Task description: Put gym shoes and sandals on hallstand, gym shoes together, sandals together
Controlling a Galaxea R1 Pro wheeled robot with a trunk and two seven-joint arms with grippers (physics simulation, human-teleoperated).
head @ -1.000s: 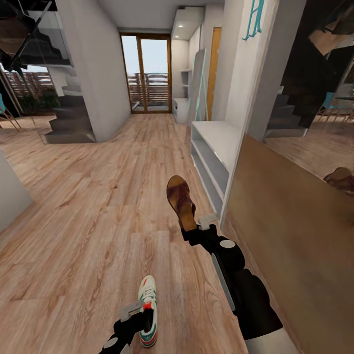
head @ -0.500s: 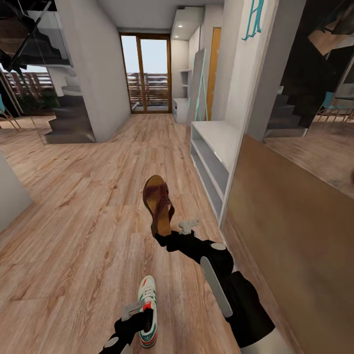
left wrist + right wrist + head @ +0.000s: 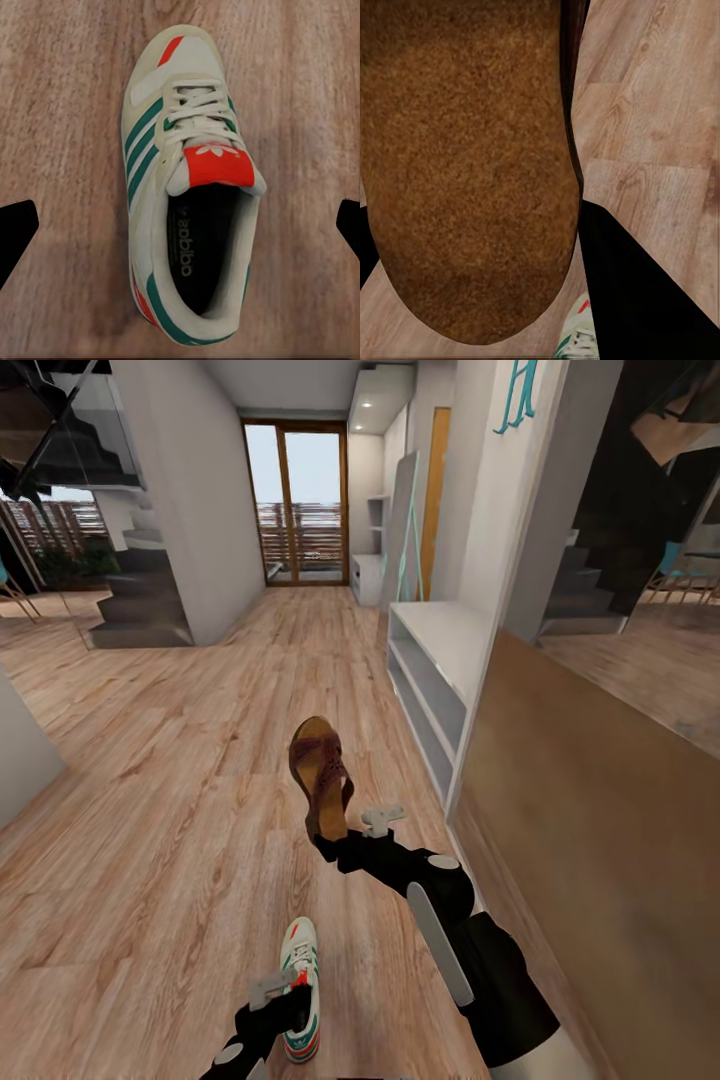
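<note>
Slippage is the main risk: the right hand [image 3: 345,838] pinches the dark brown leather sandal [image 3: 320,775] by its heel only, toe high above the light wood-plank corridor floor [image 3: 170,800]. The left hand [image 3: 283,1000] is open over the white green-striped sneaker [image 3: 301,1000]. A swing near the white two-shelf bench [image 3: 430,680] could knock the sandal loose.

Head view: high, looking forward and down along corridor floor [image 3: 180,780]. Left wrist view: close, straight down on gym shoe [image 3: 187,187]. Right wrist view: pressed against sandal [image 3: 465,165]. Floor and gym shoe appear in all three views.
</note>
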